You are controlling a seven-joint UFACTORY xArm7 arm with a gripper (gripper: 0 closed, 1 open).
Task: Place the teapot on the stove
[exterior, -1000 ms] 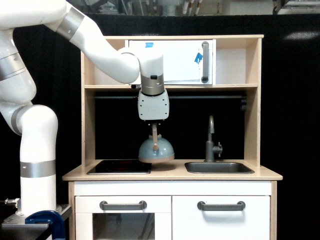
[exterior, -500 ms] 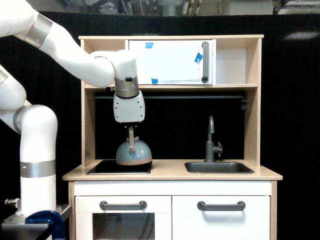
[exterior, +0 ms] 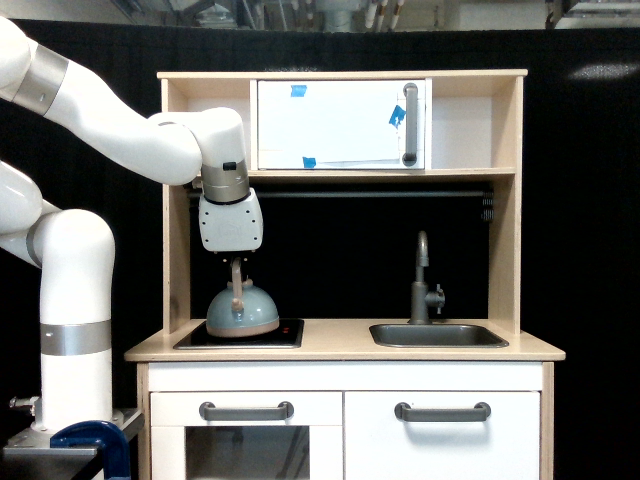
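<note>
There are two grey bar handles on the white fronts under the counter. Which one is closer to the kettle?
The handle on the exterior view's left: it sits almost directly below the teapot on the stove. The other handle hangs under the sink.

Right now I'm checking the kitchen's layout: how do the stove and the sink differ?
The stove is a flat glossy black panel on the exterior view's left; the sink is a grey metal basin on the right. The stove carries the teapot, held by the gripper; the sink has a faucet behind it. Both sit in the same wooden countertop.
</note>
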